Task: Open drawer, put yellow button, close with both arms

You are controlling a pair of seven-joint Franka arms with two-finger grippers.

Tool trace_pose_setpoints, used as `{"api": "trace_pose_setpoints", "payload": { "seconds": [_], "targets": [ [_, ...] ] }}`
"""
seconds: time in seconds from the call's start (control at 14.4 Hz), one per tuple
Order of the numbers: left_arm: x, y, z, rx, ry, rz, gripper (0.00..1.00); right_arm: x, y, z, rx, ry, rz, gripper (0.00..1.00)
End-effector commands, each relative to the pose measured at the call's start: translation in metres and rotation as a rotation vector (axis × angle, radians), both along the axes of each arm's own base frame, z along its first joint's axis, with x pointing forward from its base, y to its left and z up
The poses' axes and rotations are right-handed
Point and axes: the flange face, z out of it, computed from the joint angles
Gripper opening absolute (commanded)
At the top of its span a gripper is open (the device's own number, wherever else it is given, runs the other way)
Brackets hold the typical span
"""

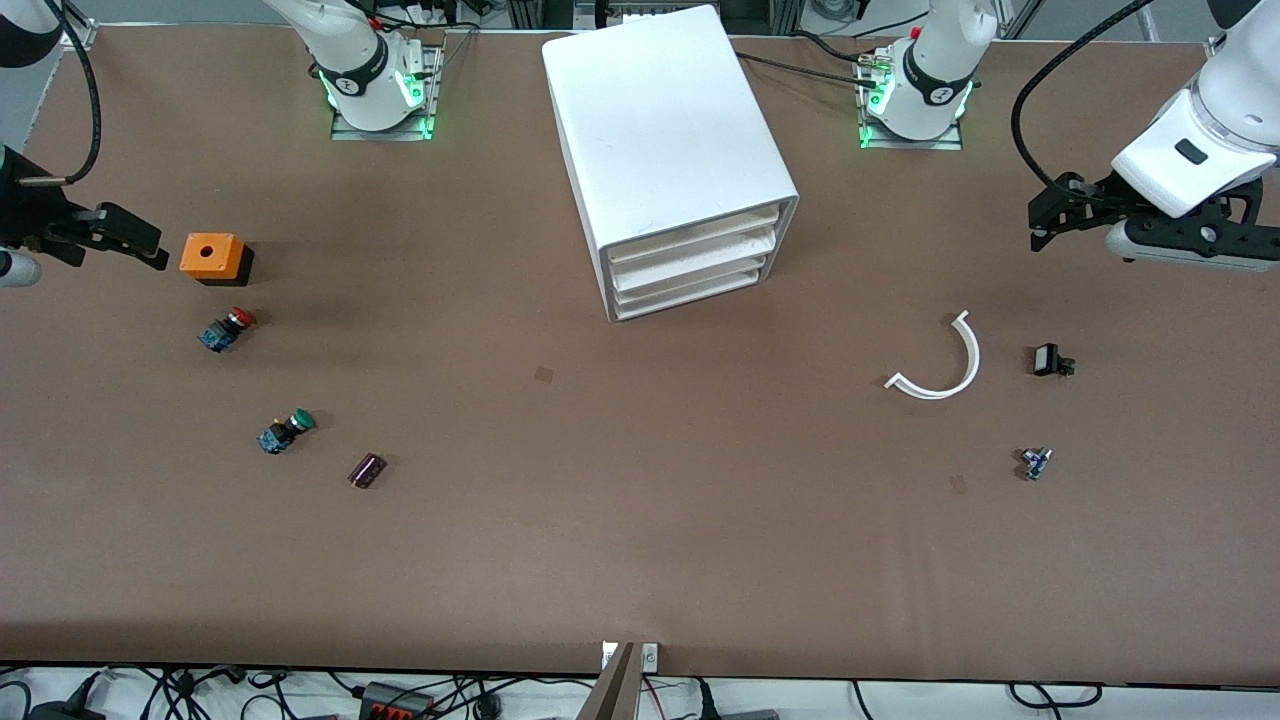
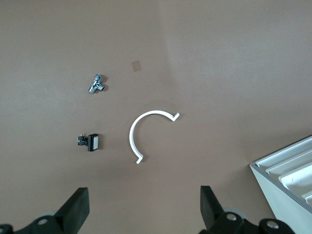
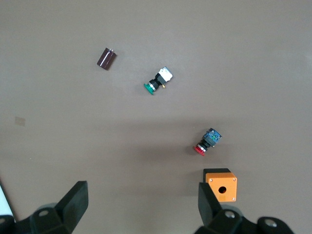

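Across the brown bench (image 1: 640,560) we are seeing the drawer cabinet (image 1: 665,150), its drawers apparently all shut; no yellow button is showing anywhere, so we cannot tell whether it is already stowed. The left gripper (image 1: 1050,215) and the right gripper (image 1: 135,240) are hovering over their own ends of the bench, fingers spread, empty.

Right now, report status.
Both open: left gripper up at the left arm's end, right gripper by the orange box. Yellow button not in view. Drawer unit shut, nothing touching its front.
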Motion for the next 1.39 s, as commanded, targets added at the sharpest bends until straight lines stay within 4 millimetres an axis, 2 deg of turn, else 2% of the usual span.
{"api": "trace_pose_setpoints", "payload": {
  "seconds": [0.0,1.32],
  "targets": [
    [-0.0027,0.0031,-0.0019,-0.021,0.002,0.008,1.00,-0.0206,0.0007,-0.0004,-0.014,-0.024,0.024,1.00],
    [-0.0011,0.0036,-0.0069,-0.022,0.019,0.030,1.00,-0.0204,0.0017,-0.0018,-0.012,-0.016,0.025,1.00]
  ]
}}
